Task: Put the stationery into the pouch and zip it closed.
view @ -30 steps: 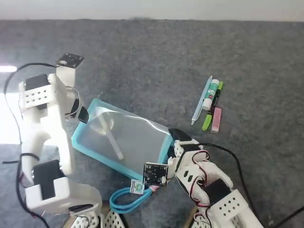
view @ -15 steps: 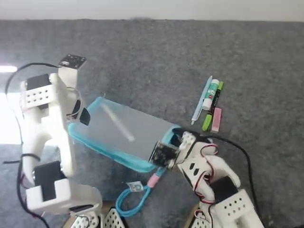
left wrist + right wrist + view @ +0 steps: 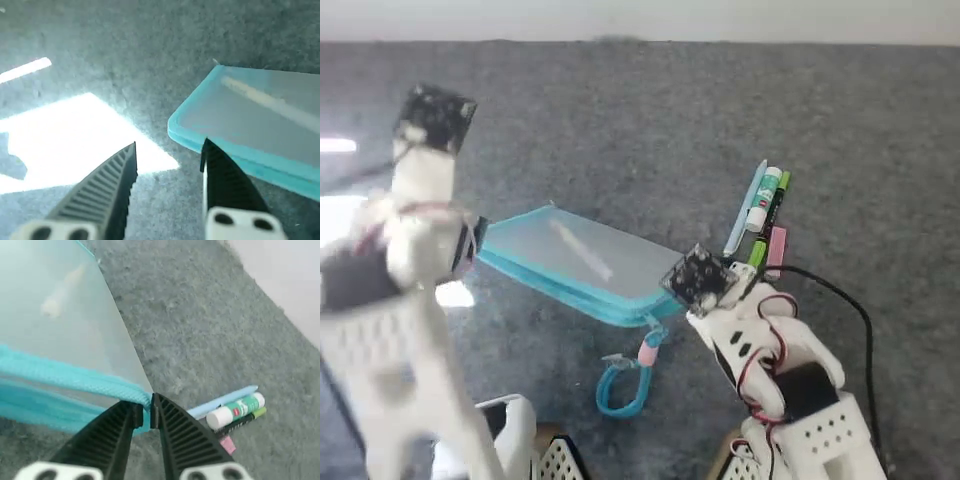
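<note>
Pouch [image 3: 638, 272] holds one white stick [image 3: 582, 250]; right fingers [image 3: 177, 435] pinch its corner, left fingers [image 3: 227, 182] spread.

The high camera was fixed above the table [image 3: 620, 110], looking steeply down from the arms' base side over the whole work area. Each wrist camera looked out at close range: past the left gripper [image 3: 170, 145] at a pouch [image 3: 260, 120] corner, past the right gripper [image 3: 145, 402] at its zip edge. All views shared the pouch; high and right wrist shared the stationery [image 3: 235, 410]
</note>
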Controlling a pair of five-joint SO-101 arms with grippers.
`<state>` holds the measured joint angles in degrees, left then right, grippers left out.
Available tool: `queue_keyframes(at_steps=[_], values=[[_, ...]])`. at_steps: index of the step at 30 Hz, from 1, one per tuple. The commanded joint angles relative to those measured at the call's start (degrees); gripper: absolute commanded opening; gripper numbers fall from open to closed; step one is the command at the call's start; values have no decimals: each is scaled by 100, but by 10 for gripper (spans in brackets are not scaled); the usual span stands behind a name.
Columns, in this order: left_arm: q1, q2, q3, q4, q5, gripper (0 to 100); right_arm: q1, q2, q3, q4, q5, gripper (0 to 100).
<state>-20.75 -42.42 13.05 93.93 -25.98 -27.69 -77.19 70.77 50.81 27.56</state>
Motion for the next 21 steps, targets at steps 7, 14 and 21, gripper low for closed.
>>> queue_keyframes(at_steps=[7,14,21], values=[[835,-1477,374,677,-1626,284,119,2527,-2646,945,-686,7],[1495,-1732,593,659,-2330,324,84,3081,-3130,1174,-914,7],[2242,-1301,620,105,-2470,352,101,2818,-2875,1191,-844,7]])
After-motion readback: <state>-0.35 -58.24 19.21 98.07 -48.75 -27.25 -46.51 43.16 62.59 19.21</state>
